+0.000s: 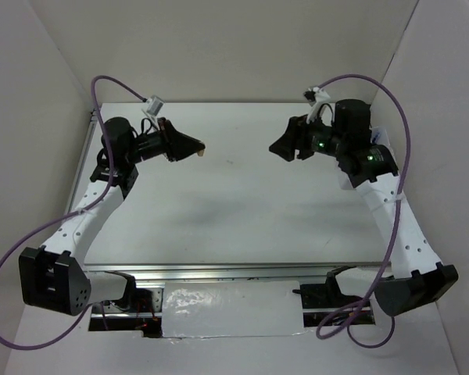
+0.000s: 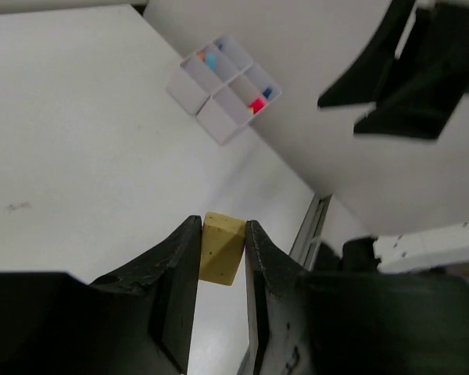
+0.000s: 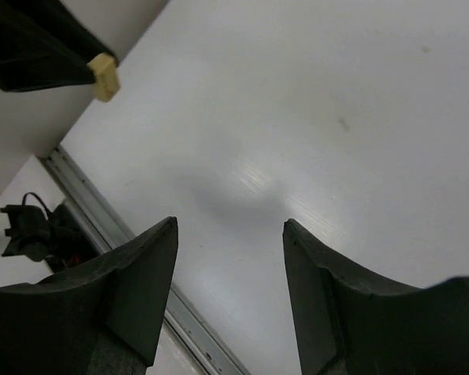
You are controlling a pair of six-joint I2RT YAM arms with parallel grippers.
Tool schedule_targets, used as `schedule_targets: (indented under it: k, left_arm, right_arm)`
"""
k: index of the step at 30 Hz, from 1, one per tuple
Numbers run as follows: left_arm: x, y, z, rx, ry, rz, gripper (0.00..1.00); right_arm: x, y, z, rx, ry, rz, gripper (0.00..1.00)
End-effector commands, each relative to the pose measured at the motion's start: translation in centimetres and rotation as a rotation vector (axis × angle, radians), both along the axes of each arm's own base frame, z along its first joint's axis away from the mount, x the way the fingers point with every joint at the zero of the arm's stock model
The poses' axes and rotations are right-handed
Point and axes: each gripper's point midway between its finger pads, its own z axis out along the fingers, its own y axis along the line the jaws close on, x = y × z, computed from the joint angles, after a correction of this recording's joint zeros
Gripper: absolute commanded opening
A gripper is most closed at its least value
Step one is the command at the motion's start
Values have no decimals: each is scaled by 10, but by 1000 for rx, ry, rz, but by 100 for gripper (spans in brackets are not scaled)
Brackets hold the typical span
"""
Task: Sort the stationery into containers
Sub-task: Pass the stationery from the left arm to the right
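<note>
One organiser tray (image 2: 186,94) sits at the worktop (image 2: 78,156) edge by the wall, its pink and blue contents too small to identify. Both arms reach inward, raised. Left fingers (image 2: 172,273) clamp one tan eraser (image 2: 221,248) above the worktop; right fingers (image 3: 133,281) are parted, holding nothing.

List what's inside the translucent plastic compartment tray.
Translucent divided organiser tray: a light-blue piece in one compartment, a pink-red piece in another and a small blue piece in a third. Walls cover their lower parts; the items can't be identified.
</note>
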Motion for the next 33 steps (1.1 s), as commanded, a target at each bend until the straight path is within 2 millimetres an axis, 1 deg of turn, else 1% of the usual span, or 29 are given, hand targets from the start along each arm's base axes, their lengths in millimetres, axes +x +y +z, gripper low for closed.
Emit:
schedule_targets:
  k: [1,2,3,4,5,6,7,8,9,10,11,12,13,14,15,16,17,18,20,24,27,29,32,33]
  left_arm:
    - [14,5,47,-178,107,137,0]
    - [14,8,53,-207,136,165,0]
    - [17,10,52,-220,171,194,0]
    - [23,14,57,-235,179,243,0]
    - [24,15,58,-243,203,263,0]
    - [25,14,50,-230,256,283,0]
    - [31,17,53,-234,269,329,0]
    - [33,18,51,-234,295,353,0]
    - [33,16,49,-237,324,365,0]
    - [37,20,43,-245,378,410,0]
    - [37,18,41,-251,401,418,0]
    - [37,18,42,-260,411,425,0]
    - [36,18,34,-254,453,429,0]
    - [35,15,33,-255,464,420,0]
    - [34,13,32,-256,472,415,0]
    - [33,12,32,-258,474,408,0]
    - [31,9,33,-258,474,404,0]
    - [31,9,31,-253,479,404,0]
    - [31,8,32,-252,476,400,0]
    - [29,5,33,-244,466,387,0]
    - [29,4,35,-254,462,374,0]
    - [27,2,37,-258,462,362,0]
    - [25,0,38,-261,467,350,0]
    - [25,-1,45,-272,442,337,0]
  right_arm:
    - [-5,45,57,126,-152,-4,63]
    - [3,53,51,111,-133,-30,65]
    - [3,62,51,108,-125,-30,65]
    - [3,77,52,114,-115,-26,65]
    - [5,84,53,121,-115,-25,65]
    - [5,92,59,129,-126,-17,65]
    - [5,107,55,123,-120,3,65]
    - [3,115,54,118,-121,23,65]
    - [3,121,60,121,-133,34,65]
    - [7,131,54,111,-119,40,65]
    - [5,142,59,119,-134,51,65]
    - [5,147,58,116,-130,58,65]
    - [10,156,51,104,-116,62,65]
    - [10,162,55,108,-120,68,65]
    - [16,169,46,98,-99,71,65]
    - [17,173,45,101,-87,76,65]
    - [15,179,51,114,-91,92,65]
    - [20,184,45,110,-76,95,65]
    - [16,192,50,120,-81,118,65]
    - [13,203,37,100,-60,136,64]
    - [15,206,24,77,-44,132,63]
    - [18,207,20,70,-38,128,62]
    - [20,209,18,65,-39,126,60]
    - [22,208,18,67,-37,124,59]
